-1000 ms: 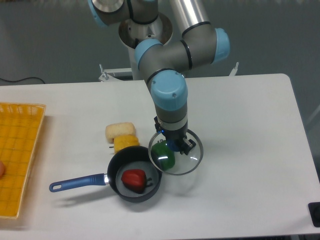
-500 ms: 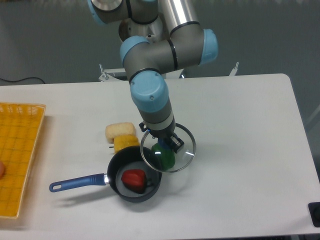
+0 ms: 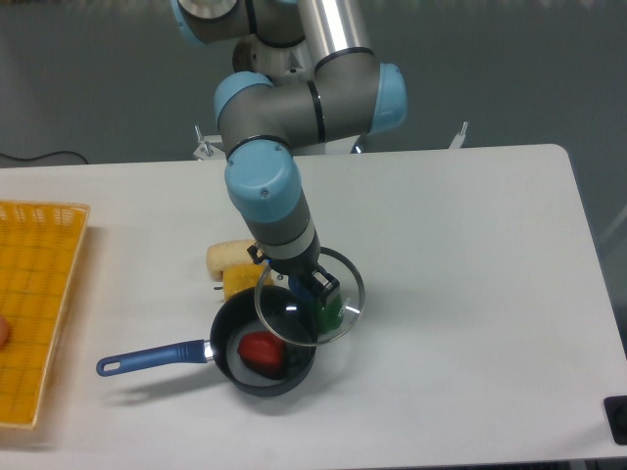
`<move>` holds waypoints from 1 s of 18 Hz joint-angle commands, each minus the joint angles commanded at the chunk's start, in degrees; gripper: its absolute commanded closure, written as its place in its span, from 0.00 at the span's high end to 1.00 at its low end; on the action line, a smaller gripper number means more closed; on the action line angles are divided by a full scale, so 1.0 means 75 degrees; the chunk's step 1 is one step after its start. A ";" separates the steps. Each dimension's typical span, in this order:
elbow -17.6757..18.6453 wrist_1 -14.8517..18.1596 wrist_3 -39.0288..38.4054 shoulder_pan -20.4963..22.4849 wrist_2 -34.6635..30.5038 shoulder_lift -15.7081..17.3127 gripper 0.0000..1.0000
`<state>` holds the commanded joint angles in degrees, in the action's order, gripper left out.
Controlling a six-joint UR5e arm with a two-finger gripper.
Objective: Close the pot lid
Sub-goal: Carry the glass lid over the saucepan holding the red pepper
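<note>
The pot [image 3: 257, 367], a small dark saucepan with a long blue handle [image 3: 152, 357] pointing left, sits on the white table and holds a red item [image 3: 262, 351]. My gripper [image 3: 306, 287] is shut on the knob of the lid [image 3: 308, 295], a glass disc with a silver rim. The lid hangs tilted in the air, overlapping the pot's upper right rim. A green item [image 3: 328, 313] shows through the glass, on the table just right of the pot.
A beige block [image 3: 227, 257] and a yellow block [image 3: 238, 282] lie just behind the pot. A yellow tray [image 3: 34, 304] sits at the table's left edge. The arm reaches down from the rear centre.
The gripper has carried the lid to the left, from beside the pot over the green item to partly above the pot's right rim.
</note>
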<state>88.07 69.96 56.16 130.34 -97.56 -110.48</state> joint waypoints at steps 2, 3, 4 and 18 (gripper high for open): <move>-0.0012 -0.0058 -0.0128 -0.0082 0.0012 -0.0070 0.50; -0.0012 -0.0059 -0.0280 -0.0152 0.0000 -0.0105 0.50; -0.0012 -0.0070 -0.0456 -0.0187 0.0012 -0.0152 0.50; -0.0152 -0.0258 -0.1032 -0.0504 -0.0058 -0.0457 0.50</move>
<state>86.92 68.03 48.43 126.56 -98.00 -113.91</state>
